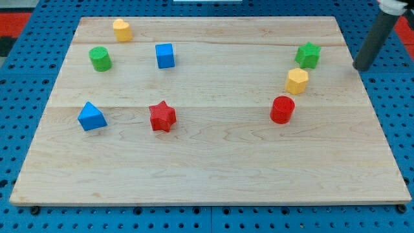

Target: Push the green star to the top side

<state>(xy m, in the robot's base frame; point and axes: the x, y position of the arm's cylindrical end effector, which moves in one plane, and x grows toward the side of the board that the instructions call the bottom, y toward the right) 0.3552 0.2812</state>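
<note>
The green star (308, 55) lies near the view's upper right on the wooden board (207, 162). My tip (362, 67) is to the star's right and slightly lower, apart from it, near the board's right edge. The dark rod slants up toward the view's top right corner. A yellow hexagon block (297, 81) sits just below the star, and a red cylinder (283, 109) lies below that.
A yellow block (121, 30) sits at the top left, a green cylinder (100, 59) below it, a blue cube (165, 55) to their right. A blue triangular block (91, 116) and a red star (162, 116) lie mid-left. Blue pegboard surrounds the board.
</note>
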